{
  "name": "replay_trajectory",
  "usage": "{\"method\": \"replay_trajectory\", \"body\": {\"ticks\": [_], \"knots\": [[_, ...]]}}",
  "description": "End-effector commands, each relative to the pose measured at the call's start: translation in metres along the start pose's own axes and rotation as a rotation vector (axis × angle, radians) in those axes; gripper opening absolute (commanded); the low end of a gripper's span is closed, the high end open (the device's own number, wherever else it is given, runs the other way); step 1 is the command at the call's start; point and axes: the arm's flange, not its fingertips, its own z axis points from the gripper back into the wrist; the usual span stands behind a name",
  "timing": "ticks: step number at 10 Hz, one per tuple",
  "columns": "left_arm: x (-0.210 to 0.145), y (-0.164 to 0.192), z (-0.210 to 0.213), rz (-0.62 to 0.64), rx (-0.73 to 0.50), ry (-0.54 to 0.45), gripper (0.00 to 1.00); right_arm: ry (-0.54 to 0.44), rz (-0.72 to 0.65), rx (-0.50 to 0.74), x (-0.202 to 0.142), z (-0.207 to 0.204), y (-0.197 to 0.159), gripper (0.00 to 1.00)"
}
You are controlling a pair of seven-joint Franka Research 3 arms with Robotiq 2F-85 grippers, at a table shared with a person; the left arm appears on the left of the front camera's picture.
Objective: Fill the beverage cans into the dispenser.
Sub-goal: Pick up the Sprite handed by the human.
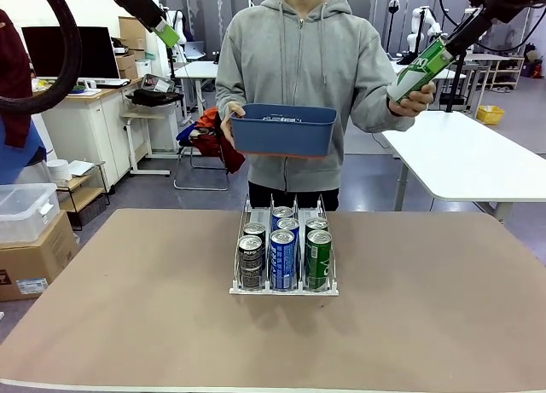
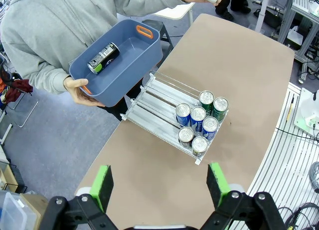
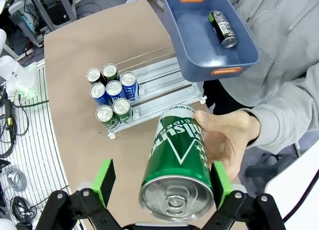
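My right pincer hangs high at the right of the front view. Its fingers are spread on either side of a tilted green can, which the person's hand grips from below. My left pincer is raised at the upper left, holding nothing. The person's other hand holds a blue bin at chest height, above the far edge of the table. The dispenser stands mid-table. It holds two dark cans in its left lane, three blue cans in the middle lane and two green cans in the right lane.

Through my left wrist camera, my left pincer's pads stand wide apart with bare table between them. Beyond them all seven cans sit crowded at one end of the rack, and the rest of the lanes are bare. One dark can lies on its side in the bin.

Through my right wrist camera, the green can fills the space between my pads, silver top toward the lens. There is a gap at one pad, so I am not clamping it. The person's fingers wrap the can's far side.
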Motion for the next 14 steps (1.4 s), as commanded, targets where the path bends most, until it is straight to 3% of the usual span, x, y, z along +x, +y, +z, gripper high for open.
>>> {"method": "replay_trajectory", "body": {"ticks": [1,2,3,4,5,6,14], "knots": [[-0.0017,0.0012,0.0002,0.004,-0.003,-0.001,1.00,0.000,0.000,0.000,-0.0001,-0.0002,0.0000,1.00],[-0.0017,0.0012,0.0002,0.004,-0.003,-0.001,1.00,-0.002,-0.003,-0.020,-0.0011,-0.0001,0.0015,0.41],[-0.0017,0.0012,0.0002,0.004,-0.003,-0.001,1.00,-0.002,-0.005,-0.025,-0.0031,0.0028,0.0012,0.40],[-0.0017,0.0012,0.0002,0.004,-0.003,-0.001,1.00,-0.003,-0.011,-0.037,-0.0023,0.0032,-0.0001,0.00],[-0.0017,0.0012,0.0002,0.004,-0.003,-0.001,1.00,-0.004,-0.019,-0.038,-0.0024,0.0015,0.0016,0.36],[-0.0017,0.0012,0.0002,0.004,-0.003,-0.001,1.00,-0.005,-0.021,-0.037,-0.0033,0.0034,0.0008,0.00],[-0.0017,0.0012,0.0002,0.004,-0.003,-0.001,1.00,-0.069,0.035,-0.057,-0.0009,0.0031,0.0041,0.00]]}}
